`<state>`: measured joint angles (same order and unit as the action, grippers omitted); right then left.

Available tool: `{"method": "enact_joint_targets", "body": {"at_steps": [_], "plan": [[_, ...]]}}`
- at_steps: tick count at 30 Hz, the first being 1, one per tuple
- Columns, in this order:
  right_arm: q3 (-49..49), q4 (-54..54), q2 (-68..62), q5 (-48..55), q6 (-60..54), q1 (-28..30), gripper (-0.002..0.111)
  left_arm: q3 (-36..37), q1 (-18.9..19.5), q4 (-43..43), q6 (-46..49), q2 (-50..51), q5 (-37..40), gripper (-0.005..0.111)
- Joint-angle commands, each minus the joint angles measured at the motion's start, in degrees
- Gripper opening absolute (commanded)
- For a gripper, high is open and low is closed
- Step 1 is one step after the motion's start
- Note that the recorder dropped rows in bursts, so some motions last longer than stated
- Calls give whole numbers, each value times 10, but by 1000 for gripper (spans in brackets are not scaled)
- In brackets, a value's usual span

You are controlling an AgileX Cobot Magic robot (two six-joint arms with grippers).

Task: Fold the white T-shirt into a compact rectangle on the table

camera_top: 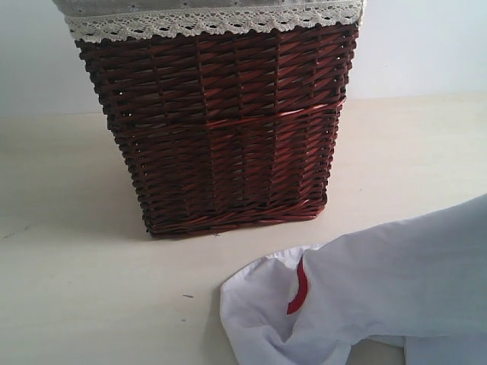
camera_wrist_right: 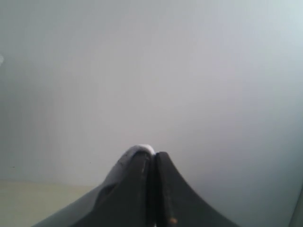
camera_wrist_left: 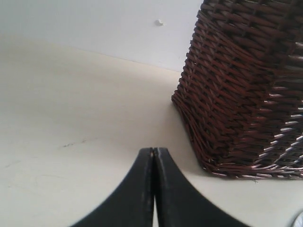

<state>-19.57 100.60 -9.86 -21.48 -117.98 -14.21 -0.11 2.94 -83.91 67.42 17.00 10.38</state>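
Observation:
The white T-shirt [camera_top: 380, 281] lies crumpled on the table [camera_top: 76, 289] at the front right. A red strip [camera_top: 301, 289] shows at one of its folds, and its cloth rises toward the right edge of the exterior view. Neither gripper shows in that view. In the right wrist view my right gripper [camera_wrist_right: 152, 155] is shut, with pale cloth of the white T-shirt [camera_wrist_right: 124, 163] draped over one finger, held up before a plain wall. My left gripper [camera_wrist_left: 154, 150] is shut and empty, low over the table [camera_wrist_left: 71, 118] beside the basket.
A tall dark wicker basket [camera_top: 221, 129] with a lace-trimmed liner [camera_top: 213, 23] stands at the back middle of the table, close behind the shirt. In the left wrist view the basket [camera_wrist_left: 246, 85] is just beyond my left gripper. A pale wall [camera_top: 426, 46] runs behind.

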Motion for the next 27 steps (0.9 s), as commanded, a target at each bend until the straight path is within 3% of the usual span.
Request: {"method": "enact_joint_targets", "body": {"at_steps": [1, 8, 18, 27], "plan": [[8, -7, 4, 2, 12, 2, 0, 1, -2, -3, -4, -4, 6, 0], [64, -7, 4, 9, 11, 2, 0, 1, -2, -3, -4, -4, 4, 0], [65, -7, -8, 66, -2, 4, 0, 1, -2, -3, -2, -4, 4, 0], [15, -7, -212, 125, 13, 16, 0, 1, -2, -3, -2, -4, 4, 0]]}}
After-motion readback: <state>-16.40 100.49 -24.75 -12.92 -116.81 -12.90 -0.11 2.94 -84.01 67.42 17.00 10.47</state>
